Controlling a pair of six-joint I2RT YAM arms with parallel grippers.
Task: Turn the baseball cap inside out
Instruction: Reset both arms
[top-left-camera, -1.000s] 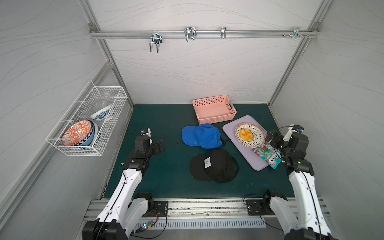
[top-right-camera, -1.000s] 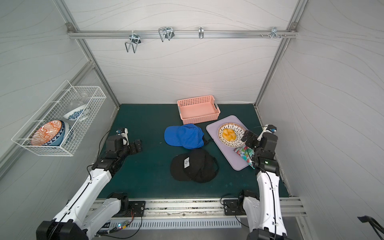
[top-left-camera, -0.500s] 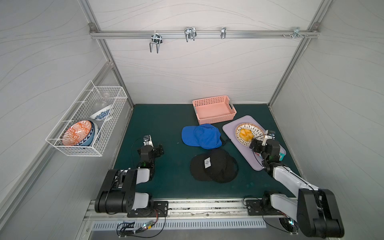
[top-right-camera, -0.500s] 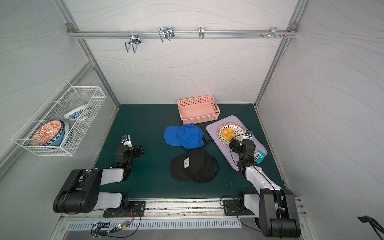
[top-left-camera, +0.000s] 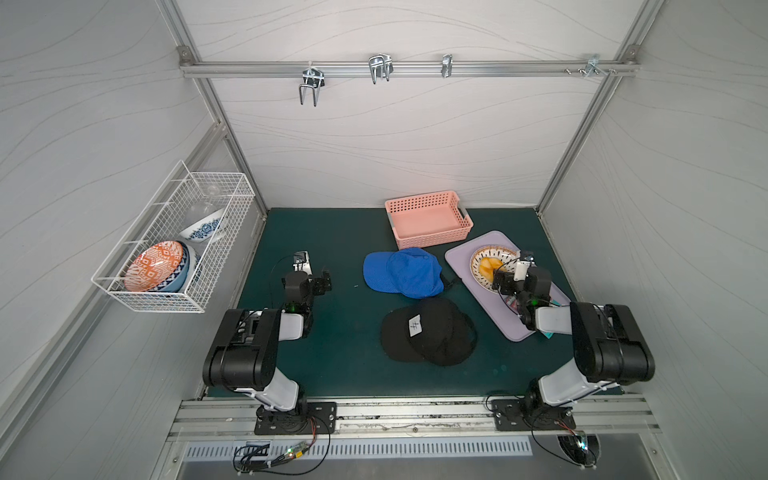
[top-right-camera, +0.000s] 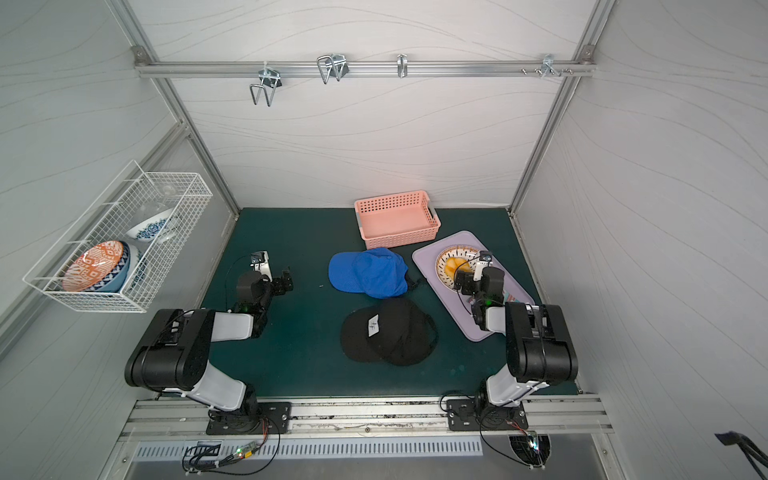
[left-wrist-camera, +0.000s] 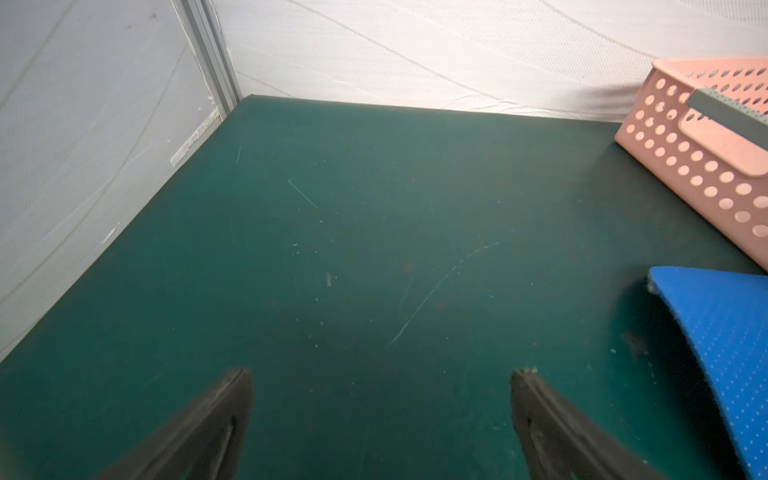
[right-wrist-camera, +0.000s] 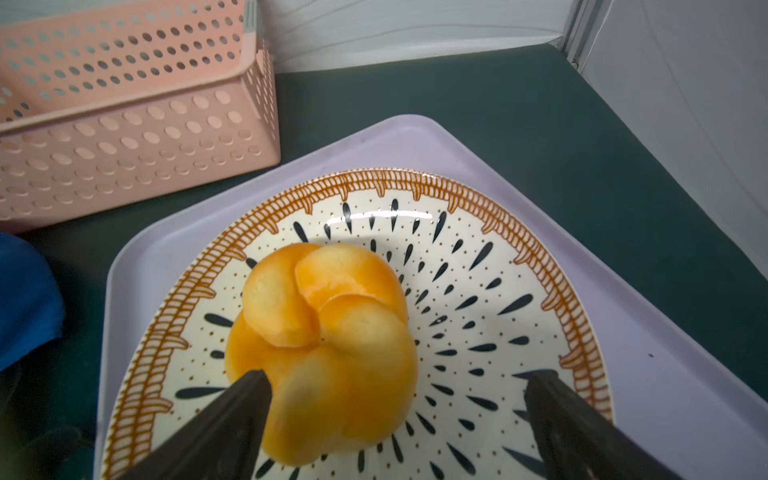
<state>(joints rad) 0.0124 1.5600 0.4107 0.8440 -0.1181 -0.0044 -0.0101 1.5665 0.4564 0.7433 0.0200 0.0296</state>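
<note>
Two baseball caps lie mid-mat in both top views. The blue cap (top-left-camera: 401, 273) (top-right-camera: 368, 272) sits crown up, its brim toward the left; its brim edge (left-wrist-camera: 723, 340) shows in the left wrist view. The black cap (top-left-camera: 430, 330) (top-right-camera: 390, 331) lies just in front of it, with a white label (top-left-camera: 414, 325) showing. My left gripper (top-left-camera: 322, 283) (left-wrist-camera: 380, 374) hangs open over bare mat, left of the blue cap and apart from it. My right gripper (top-left-camera: 498, 282) (right-wrist-camera: 399, 376) is open low over a plate, holding nothing.
A pink perforated basket (top-left-camera: 428, 220) (left-wrist-camera: 698, 141) stands at the back. A lilac tray (top-left-camera: 461, 253) (right-wrist-camera: 415, 137) on the right bears a patterned plate (right-wrist-camera: 519, 257) with a yellow bun (right-wrist-camera: 324, 316). A wire rack of bowls (top-left-camera: 174, 245) hangs on the left wall.
Both arms have folded down from a raised reach to a low pose over the middle of the mat. The right gripper has moved inward over the plate. Both grippers stay open; the caps have not moved.
</note>
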